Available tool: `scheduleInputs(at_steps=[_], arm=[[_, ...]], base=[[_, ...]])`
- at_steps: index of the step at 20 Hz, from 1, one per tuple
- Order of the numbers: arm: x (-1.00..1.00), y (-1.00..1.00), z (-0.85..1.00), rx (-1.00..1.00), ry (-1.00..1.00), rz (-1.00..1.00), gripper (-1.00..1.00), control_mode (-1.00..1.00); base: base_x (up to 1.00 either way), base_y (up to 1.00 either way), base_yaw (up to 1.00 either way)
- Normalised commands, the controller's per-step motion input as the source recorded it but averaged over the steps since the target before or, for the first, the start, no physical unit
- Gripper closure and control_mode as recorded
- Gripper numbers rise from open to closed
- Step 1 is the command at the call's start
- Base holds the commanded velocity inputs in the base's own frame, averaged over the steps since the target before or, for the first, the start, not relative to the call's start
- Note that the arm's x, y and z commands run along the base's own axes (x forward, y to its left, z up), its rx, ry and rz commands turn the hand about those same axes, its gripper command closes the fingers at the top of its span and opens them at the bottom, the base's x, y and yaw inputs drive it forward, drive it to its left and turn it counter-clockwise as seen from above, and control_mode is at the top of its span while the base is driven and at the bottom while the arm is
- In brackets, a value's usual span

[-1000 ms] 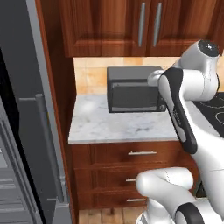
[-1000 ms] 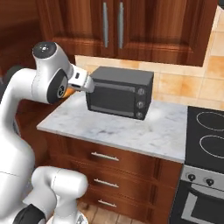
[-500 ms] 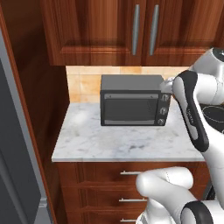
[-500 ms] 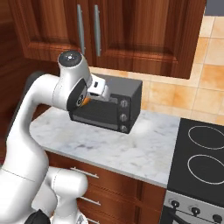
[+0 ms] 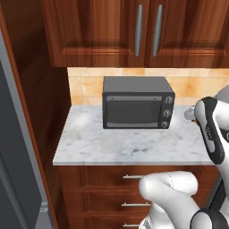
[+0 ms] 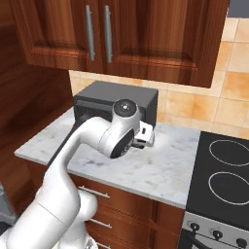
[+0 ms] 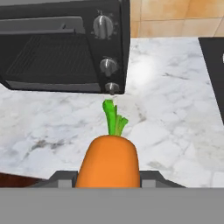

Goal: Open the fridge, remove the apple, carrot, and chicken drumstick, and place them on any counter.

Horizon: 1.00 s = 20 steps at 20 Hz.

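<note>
1. Orange carrot [image 7: 109, 162] with a green stalk sits at the bottom of the hand view, wedged between the dark finger tips of the end effector [image 7: 109, 181] — the jaws are clamped on it, part-way closed around its thick end.

2. White-grey marble surface [image 5: 129, 143] lies below and ahead of the carrot; the carrot hangs above it, not yet touching, by the look of the hand view.

3. A dark countertop oven [image 5: 136, 103] stands at the back of the surface against the tan tiles, its knobs on the right side. In the right base view the arm's wrist [image 6: 143, 136] is just in front of the oven's right corner.

4. A black cooktop [image 6: 226, 170] borders the surface on the right; the grey fridge [image 5: 13, 156] edges the left base view at far left.

5. Judged step: setting the carrot down. To do it well, lower onto the bare marble in front of and to the right of the oven — well clear of the oven door and short of the cooktop.

6. Bring the carrot low enough to rest on the marble before letting go; a tapered piece released from height is likely to roll toward the edge.

7. Keep it back from the front lip above the wooden drawers [image 5: 112, 197], leaving room for the apple and drumstick.
</note>
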Motion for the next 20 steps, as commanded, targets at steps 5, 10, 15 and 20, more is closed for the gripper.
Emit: scheduleInputs(at_steps=[5, 10, 15, 20], arm=[[0.63, -0.92, -1.00, 0.02, 0.18, -0.06, 1.00, -1.00], [0.94, -0.66, -0.93, 0.04, 0.23, -0.09, 1.00, -1.00], [0.55, -0.41, -0.81, 0.03, 0.11, -0.05, 1.00, -1.00], [0.36, -0.35, -0.54, 0.01, 0.00, 0.00, 1.00, -1.00]], base=[[0.00, 0.00, 0.00], [0.00, 0.00, 0.00], [0.00, 0.00, 0.00], [0.00, 0.00, 0.00]])
